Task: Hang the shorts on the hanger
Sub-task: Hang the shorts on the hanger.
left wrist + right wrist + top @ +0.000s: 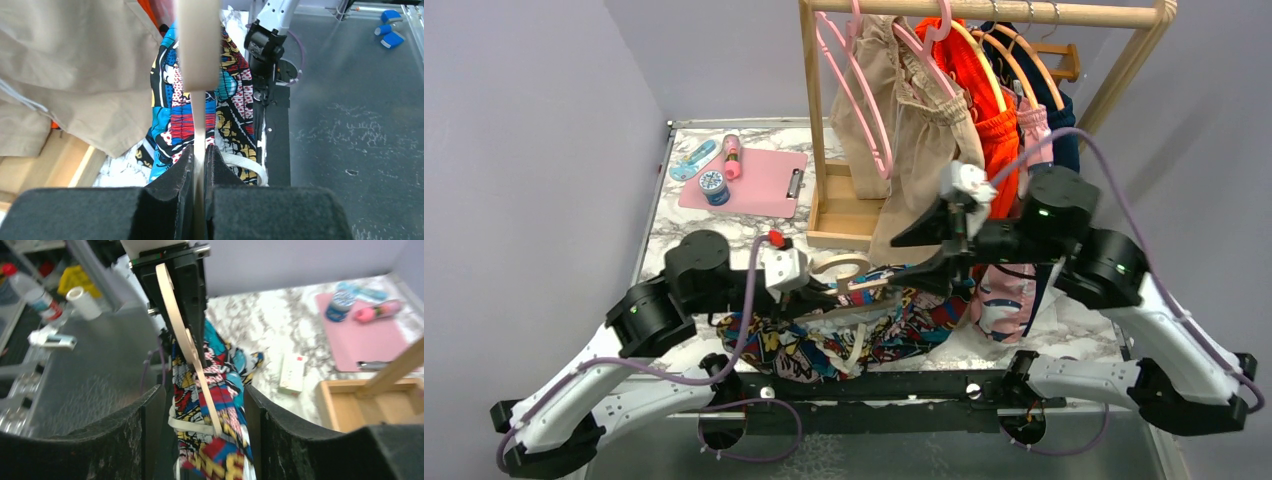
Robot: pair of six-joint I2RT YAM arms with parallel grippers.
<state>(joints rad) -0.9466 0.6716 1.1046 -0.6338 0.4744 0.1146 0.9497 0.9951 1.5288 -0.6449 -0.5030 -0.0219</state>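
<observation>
The comic-print shorts [844, 338] lie bunched at the table's near edge, their white drawstring showing. My left gripper [829, 285] is shut on the thin bar of the cream hanger [856, 284] and holds it just above the shorts. In the left wrist view the jaws [200, 150] pinch the hanger [199, 45] edge-on, with the shorts [232, 100] below. My right gripper [914, 258] is open and faces the left one. In the right wrist view its fingers [202, 425] straddle the hanger [172, 315] and the shorts [225, 390] without touching them.
A wooden clothes rack [984, 12] stands at the back with beige shorts [914, 130] on a pink hanger, an orange garment [984, 90] and other clothes. Its wooden base tray [844, 210] sits just behind the grippers. A pink clipboard [744, 180] with small items lies at the back left.
</observation>
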